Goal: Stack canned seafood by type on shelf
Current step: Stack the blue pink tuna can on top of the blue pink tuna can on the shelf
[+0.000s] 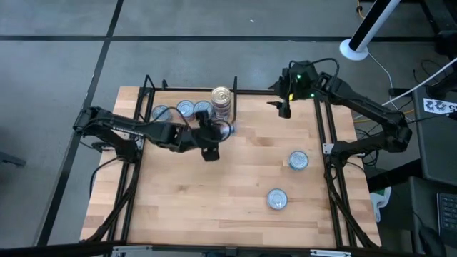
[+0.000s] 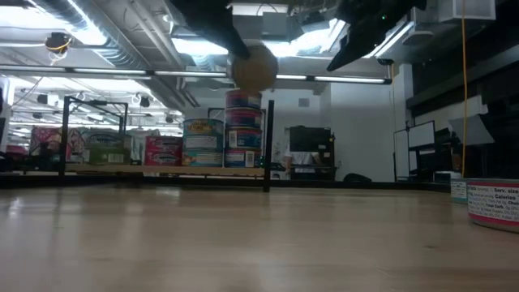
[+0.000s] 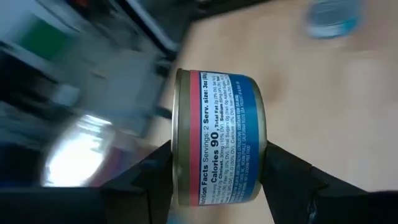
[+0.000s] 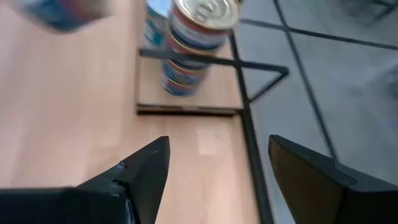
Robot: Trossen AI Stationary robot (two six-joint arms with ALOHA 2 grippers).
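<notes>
At the shelf's (image 1: 235, 207) far edge, left of the divider bar (image 1: 235, 84): a row of flat silver-blue tins (image 1: 184, 109), then a tall stack of gold-topped tins (image 1: 222, 102) hard against the bar. Just on the near side of that stack, the left gripper (image 1: 209, 145), clamped on a red-and-blue labelled tin (image 3: 219, 138) held on its side, flat faces against the fingers, axis level rather than upright. Stack lying just beyond the held tin, toward the far edge. Further right, the right gripper (image 1: 284, 108) wide and empty, over the far edge beyond the bar. Two loose silver-blue tins (image 1: 298, 160) toward the right edge, nearer the right arm.
</notes>
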